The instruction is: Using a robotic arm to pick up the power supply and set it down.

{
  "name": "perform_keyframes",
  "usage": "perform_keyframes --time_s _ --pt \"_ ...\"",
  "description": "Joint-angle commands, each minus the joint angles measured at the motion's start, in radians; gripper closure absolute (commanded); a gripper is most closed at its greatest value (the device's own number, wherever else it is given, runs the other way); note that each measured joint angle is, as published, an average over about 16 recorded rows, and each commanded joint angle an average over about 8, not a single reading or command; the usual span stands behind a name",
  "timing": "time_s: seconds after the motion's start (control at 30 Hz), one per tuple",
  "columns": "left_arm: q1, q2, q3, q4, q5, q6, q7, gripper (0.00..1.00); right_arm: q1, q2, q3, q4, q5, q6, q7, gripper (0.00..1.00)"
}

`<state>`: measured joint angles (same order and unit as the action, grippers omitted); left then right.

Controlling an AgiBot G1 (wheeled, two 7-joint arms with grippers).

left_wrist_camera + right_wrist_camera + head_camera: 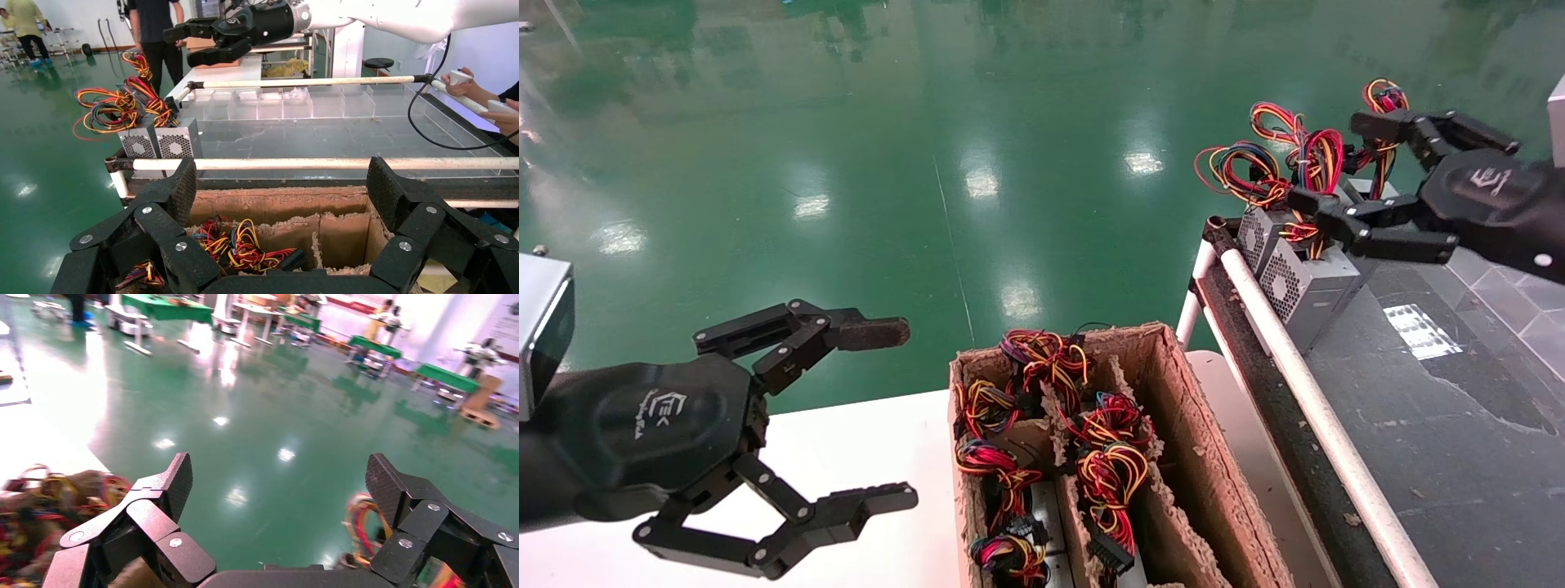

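Note:
Power supplies [1111, 469] stand in the compartments of a torn cardboard box [1173, 392], showing mostly as red, yellow and blue wire bundles [238, 245]. More grey boxes with fan grilles [1307, 286] [174, 145] stand in a tight row at the far end of the conveyor, their wires sticking up. My right gripper [1328, 162] [180, 46] hangs open just above that row's wires, with nothing between its fingers. My left gripper [907, 412] [281, 190] is open and empty over the white table, beside the cardboard box.
A white rail [1303, 384] edges the dark conveyor belt [1459, 425] right of the box. The white table [862, 457] lies to the box's left, and green floor [1009, 122] is beyond. A person's hands [483, 98] are at the belt's far side.

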<state>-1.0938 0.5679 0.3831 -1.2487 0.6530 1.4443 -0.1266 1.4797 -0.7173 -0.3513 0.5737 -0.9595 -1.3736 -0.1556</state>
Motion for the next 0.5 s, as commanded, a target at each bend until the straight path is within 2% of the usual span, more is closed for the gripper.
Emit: perform_keyframes --time_s 0.03,0.5 --pt "0.000 0.000 0.000 0.000 0.000 0.000 0.000 0.00 -0.025 0.006 0.004 0.043 0.014 -0.007 0.021 0.00" --pt "0.000 0.000 0.000 0.000 0.000 0.000 0.000 0.00 -0.199 0.052 0.035 0.350 0.113 -0.060 0.169 0.00"
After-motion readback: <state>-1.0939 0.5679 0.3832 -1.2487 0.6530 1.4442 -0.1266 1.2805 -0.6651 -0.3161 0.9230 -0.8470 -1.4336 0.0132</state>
